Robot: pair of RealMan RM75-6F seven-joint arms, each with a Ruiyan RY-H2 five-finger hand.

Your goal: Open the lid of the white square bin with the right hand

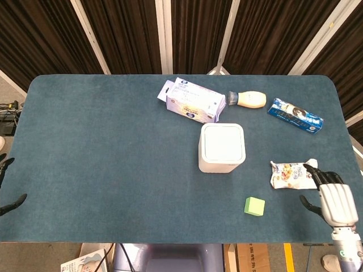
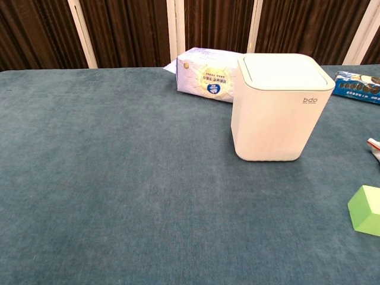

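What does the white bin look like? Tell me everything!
The bin is white, boxy with rounded corners, and looks like smooth plastic. Small grey "bdo" letters sit near the top of its front. Its flat square lid is shut. It stands upright on the blue table, just in front of a purple packet. Nothing touches it but the table.

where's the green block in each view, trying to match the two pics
Head view: the green block lies near the table's front edge, right of centre, in front of the white bin.
Chest view: the block is at the right edge, partly cut off, low in the picture.
Shared landmark: the white bin, behind and left of the block in both.
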